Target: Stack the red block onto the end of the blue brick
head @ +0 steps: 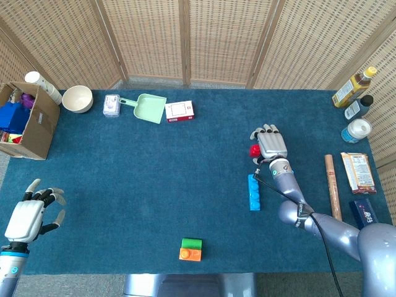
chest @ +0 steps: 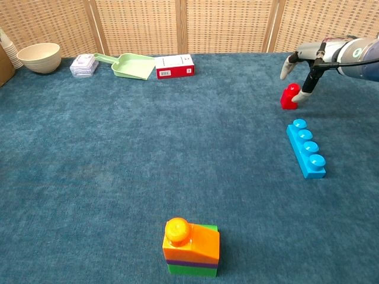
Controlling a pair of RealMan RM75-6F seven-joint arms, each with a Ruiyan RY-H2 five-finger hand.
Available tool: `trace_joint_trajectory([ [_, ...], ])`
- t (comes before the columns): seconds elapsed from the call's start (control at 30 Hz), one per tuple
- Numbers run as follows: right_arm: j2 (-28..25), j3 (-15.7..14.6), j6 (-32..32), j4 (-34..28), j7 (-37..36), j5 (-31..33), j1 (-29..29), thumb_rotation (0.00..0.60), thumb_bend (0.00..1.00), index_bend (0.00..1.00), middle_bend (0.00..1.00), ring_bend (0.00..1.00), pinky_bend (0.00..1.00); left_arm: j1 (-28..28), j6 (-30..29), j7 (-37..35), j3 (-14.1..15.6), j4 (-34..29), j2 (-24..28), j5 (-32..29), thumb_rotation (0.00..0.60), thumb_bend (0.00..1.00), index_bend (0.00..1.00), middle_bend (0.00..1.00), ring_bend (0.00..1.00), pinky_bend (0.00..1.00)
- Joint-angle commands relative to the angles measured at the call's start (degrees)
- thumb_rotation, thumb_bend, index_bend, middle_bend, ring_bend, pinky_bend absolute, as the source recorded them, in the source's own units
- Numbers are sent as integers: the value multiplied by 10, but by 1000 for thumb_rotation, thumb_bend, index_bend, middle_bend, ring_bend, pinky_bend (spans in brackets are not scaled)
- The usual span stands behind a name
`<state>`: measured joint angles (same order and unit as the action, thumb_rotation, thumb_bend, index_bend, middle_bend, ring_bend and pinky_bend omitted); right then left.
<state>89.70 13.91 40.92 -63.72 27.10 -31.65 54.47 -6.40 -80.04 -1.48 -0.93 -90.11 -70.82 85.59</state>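
My right hand (head: 270, 146) hangs beside the red block (chest: 290, 97), at the far right of the blue table (head: 154, 185). Its fingers (chest: 306, 93) are spread and pointing mostly forward, one tip down beside the block. I cannot tell whether it touches. The hand holds nothing yet. From the head view a good part of the block shows at the palm's left edge.

The blue brick (head: 253, 192) lies just nearer me than the block, flat on the table, studs up, its long side running towards me. The two are apart, not touching.

My left hand (head: 28, 216) waits open and empty at the near left corner, well away.

Risks, as I judge them. The block is small and light, so a fingertip arriving first on one side could push or tip it before the opposing finger closes. With the palm beside it, I must lean on the chest view to judge the grasp. A loose or skewed pinch could let it twist, so its underside misses the end stud. Pressing down off-centre could tilt or slide the brick, which sits free on the cloth.
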Motion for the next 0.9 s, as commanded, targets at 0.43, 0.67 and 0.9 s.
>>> trace_joint_trajectory([
  [0.43, 30, -6, -11, 53, 8, 31, 14, 600, 205, 305, 172, 0, 54, 4, -5, -18, 5, 15, -3, 1, 600, 468, 486, 340, 313, 75],
  [0.67, 43, -6, -14, 72, 12, 36, 19, 600, 208, 355, 175, 0, 55, 8, -12, -28, 8, 23, -4, 4, 600, 468, 486, 341, 313, 75],
  [0.9, 53, -4, -17, 88, 19, 45, 25, 600, 212, 377, 178, 0, 54, 12, -16, -35, 10, 30, -4, 3, 600, 467, 486, 340, 313, 75],
])
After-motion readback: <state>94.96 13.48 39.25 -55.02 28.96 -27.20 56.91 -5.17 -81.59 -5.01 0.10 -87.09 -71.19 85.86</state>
